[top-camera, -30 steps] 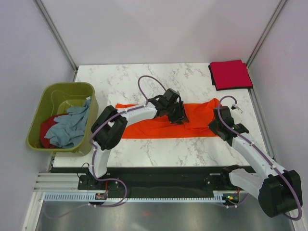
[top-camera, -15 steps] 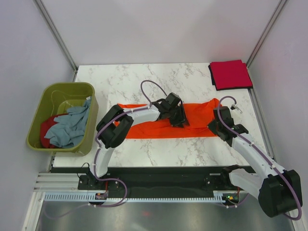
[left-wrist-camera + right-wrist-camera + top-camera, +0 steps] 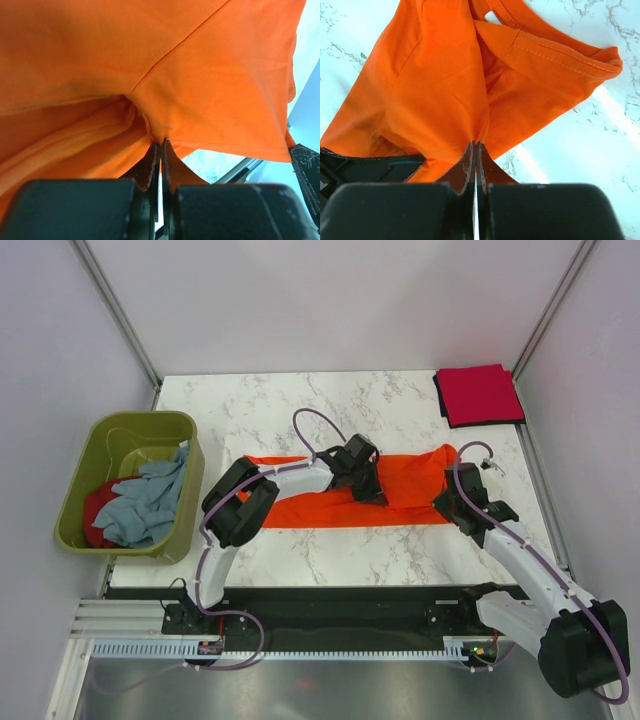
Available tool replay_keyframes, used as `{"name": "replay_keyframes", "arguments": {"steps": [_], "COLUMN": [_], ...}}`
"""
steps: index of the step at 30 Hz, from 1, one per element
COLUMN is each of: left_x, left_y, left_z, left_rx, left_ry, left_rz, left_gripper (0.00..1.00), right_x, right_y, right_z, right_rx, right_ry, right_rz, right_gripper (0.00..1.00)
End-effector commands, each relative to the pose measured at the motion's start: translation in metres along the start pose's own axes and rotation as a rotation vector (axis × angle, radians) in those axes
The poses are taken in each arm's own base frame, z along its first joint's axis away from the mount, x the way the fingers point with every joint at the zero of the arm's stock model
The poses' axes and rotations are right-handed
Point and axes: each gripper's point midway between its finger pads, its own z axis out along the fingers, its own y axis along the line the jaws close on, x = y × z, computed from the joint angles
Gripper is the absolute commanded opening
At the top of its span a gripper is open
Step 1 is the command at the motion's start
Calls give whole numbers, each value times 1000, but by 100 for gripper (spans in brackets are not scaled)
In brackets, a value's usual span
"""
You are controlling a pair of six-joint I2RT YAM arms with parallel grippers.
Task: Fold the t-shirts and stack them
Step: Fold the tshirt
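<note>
Top external view: the orange shirt (image 3: 300, 508) is spread out as a long flat strip running left to right across the middle of the marble table (image 3: 290, 405). The left gripper (image 3: 372, 485) is down on the shirt a bit right of its centre. The right gripper (image 3: 450, 502) is at the shirt's right end.

In the left wrist view the left gripper (image 3: 160, 146) is clenched on a pinch of the orange fabric. The jaws are pressed together and the cloth bunches into a little peak right at the tips. Same deal in the right wrist view: the right gripper (image 3: 476, 145) is clamped tight on a fold of the shirt. A stitched hem (image 3: 555, 57) and a small white tag (image 3: 493, 17) show just past the pinch.

Moving out from the orange shirt, a crimson shirt (image 3: 480, 395) folded into a neat square lies just a little apart from it, behind it and to its right. Off to the orange shirt's left, on the table, sits an olive-green tub (image 3: 75, 502). A pale grey-blue shirt (image 3: 145, 502) is crumpled inside, draping onto the rim on the side nearest the orange shirt. Another red shirt (image 3: 95, 510) is tucked partly under the grey-blue one.
</note>
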Motion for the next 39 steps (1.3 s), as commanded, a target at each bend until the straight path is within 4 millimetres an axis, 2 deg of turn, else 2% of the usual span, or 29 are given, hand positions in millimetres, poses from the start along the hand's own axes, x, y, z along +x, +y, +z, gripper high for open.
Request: {"name": "replay_keyframes", "arguments": {"steps": [1,5,10,16,21,23,24,26,28,30,31,33,34,35,36,37,38,39], "left_x": [-16,-16,-12,-13,-8,-6,-5,-4,-2,-2,-1,-1,0,1,2,2,2,-1], "left_y": [-37,-35,-25,-15,0,6,10,14,18,20,21,24,25,26,26,26,24,22], "left_z": [-36,-46,-47,-49,-38,-33,-29,-26,-22,-21,-20,-20,-20,-20,-20,-21,-25,-28], "left_rx": [52,43,28,4,-32,-45,-54,-62,-69,-70,-74,-80,-82,-83,-83,-82,-82,-86], "left_ry": [-52,-39,-15,-17,20,30,35,42,51,55,55,52,55,60,64,66,64,52], "left_rz": [36,32,17,15,27,33,35,46,48,58,62,71,74,80,81,82,87,95], "left_gripper": [2,2,2,2,2,2,2,2,2,2,2,2,2,2,10,16,23,31], "right_x": [-18,-19,-12,-15,3,9,8,5,-4,-10,-20,-27,-39,-42,-49,-64,-66,-84], "right_y": [10,7,0,-9,-18,-30,-32,-31,-21,-13,-1,8,21,25,30,36,41,48], "right_z": [-13,-17,-15,-19,-8,0,1,2,-2,-4,-9,-7,-8,0,4,15,20,25], "right_rx": [-25,-23,-9,24,30,63,76,85,73,62,33,34,-13,-16,-29,-37,-66,-85], "right_ry": [-54,-67,-57,-85,-56,-51,-61,-64,-74,-73,-82,-76,-72,-51,-51,-64,-38,-55], "right_rz": [-1,2,4,3,-17,-46,-58,-85,-135,-178,-223,-274,-324,-353,-377,-404,-417,-398], "right_gripper": [0,0,0,0,0,0,2,11,22,28,36,42,44,45,44,43,42,40]}}
